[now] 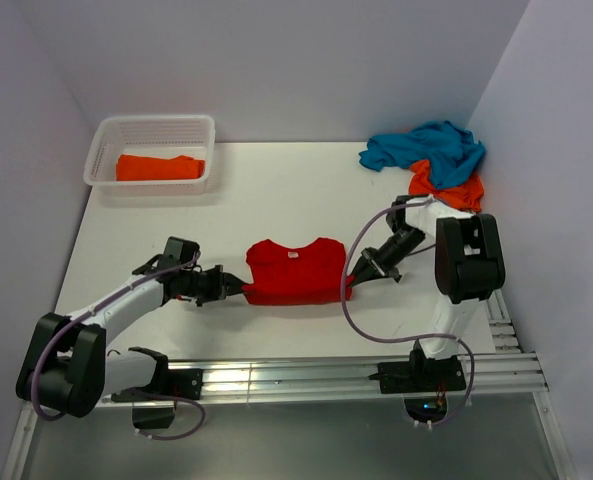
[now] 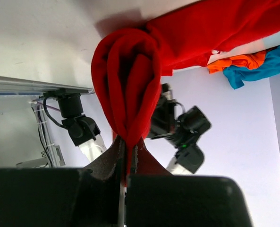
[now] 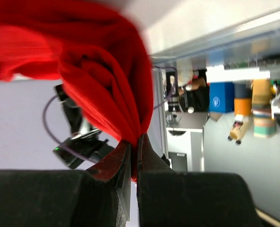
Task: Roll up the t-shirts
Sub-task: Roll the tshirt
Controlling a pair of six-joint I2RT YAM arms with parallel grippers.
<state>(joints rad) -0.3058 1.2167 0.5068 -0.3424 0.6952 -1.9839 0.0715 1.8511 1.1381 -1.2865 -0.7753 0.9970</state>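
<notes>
On the matte white surface (image 1: 276, 190), between pale lilac walls (image 1: 306, 60), the soft red t-shirt (image 1: 296, 272) is clamped at opposite edges by the left pincer (image 1: 240, 288) and right pincer (image 1: 353, 276).

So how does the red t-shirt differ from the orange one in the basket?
The red t-shirt is spread on the table, collar showing; the orange t-shirt is a compact bundle inside the white basket. The red one is pinched at both sides by the left gripper and right gripper; the orange one is untouched. Both are plain cloth.
</notes>
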